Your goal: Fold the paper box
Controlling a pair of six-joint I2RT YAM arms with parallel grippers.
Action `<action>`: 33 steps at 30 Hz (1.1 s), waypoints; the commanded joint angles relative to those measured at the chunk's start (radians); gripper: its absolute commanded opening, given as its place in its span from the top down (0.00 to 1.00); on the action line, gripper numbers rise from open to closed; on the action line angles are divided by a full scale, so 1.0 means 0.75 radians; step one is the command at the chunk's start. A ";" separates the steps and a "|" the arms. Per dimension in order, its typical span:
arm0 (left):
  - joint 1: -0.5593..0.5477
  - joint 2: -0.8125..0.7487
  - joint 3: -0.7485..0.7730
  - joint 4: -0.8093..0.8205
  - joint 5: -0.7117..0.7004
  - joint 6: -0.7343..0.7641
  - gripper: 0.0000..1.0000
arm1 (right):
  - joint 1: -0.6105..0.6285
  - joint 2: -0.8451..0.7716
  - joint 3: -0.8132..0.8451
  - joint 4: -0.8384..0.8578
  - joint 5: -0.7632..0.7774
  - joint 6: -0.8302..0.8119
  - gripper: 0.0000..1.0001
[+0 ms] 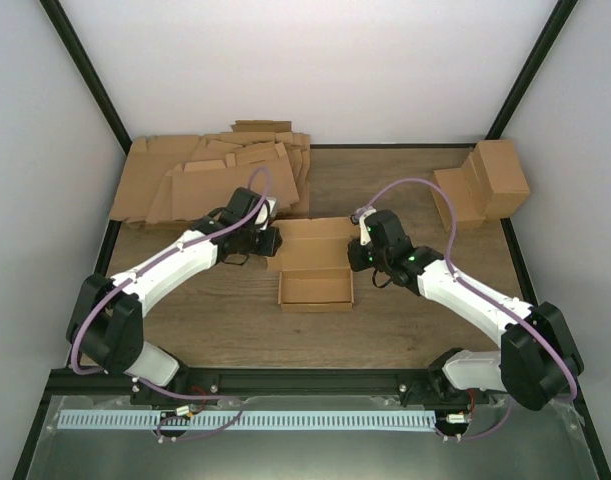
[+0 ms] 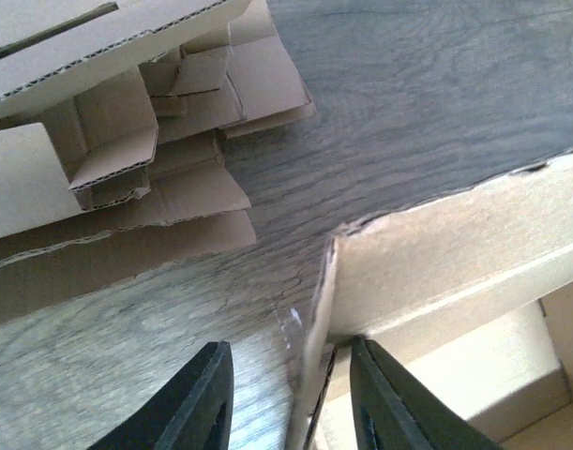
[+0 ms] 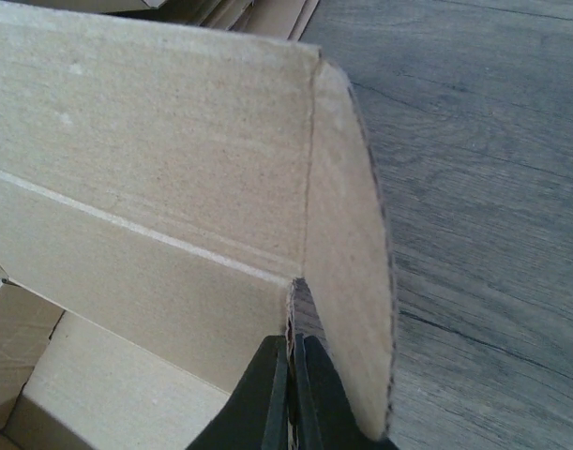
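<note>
From the top camera, the paper box is seen in the middle of the wooden bench, between the two arms. Its shallow open tray lies nearer the arm bases, and a wide panel is joined to the tray's far wall. The left claw is placed at the panel's left end and the right claw at its right end. A heap of cardboard sheets is spread across the far left corner. Closed cardboard cuboids are stacked at the far right, well apart from the box.

In the left wrist view, the dark fingers are held partway apart, with a side flap of the box standing on edge between them. The right-hand finger is set close against the inner side of the flap; whether it touches cannot be told. The left-hand finger is separated from the flap, and bare bench is shown in the gap. The heap is seen beyond, at the upper left.

In the right wrist view, the fingers are pressed together on a thin corrugated edge of the box, at the crease where the large panel meets a rounded side flap. Part of the tray's inside is glimpsed at the lower left.
</note>
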State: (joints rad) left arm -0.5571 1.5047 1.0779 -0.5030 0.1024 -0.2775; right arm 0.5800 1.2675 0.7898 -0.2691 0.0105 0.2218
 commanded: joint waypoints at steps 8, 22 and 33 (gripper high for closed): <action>-0.024 -0.038 -0.017 -0.101 0.012 -0.044 0.60 | -0.004 0.011 0.066 -0.025 -0.002 0.001 0.99; -0.168 -0.068 0.063 -0.202 -0.134 -0.153 0.96 | -0.002 0.007 0.072 -0.032 0.037 0.081 0.99; -0.289 -0.086 0.107 -0.030 -0.394 -0.279 0.96 | 0.001 -0.130 -0.045 0.186 0.207 0.205 0.98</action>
State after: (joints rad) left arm -0.7555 1.4628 1.1225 -0.6163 -0.1066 -0.4423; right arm 0.5793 1.2026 0.7681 -0.2531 0.0948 0.3222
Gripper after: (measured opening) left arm 0.042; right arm 0.025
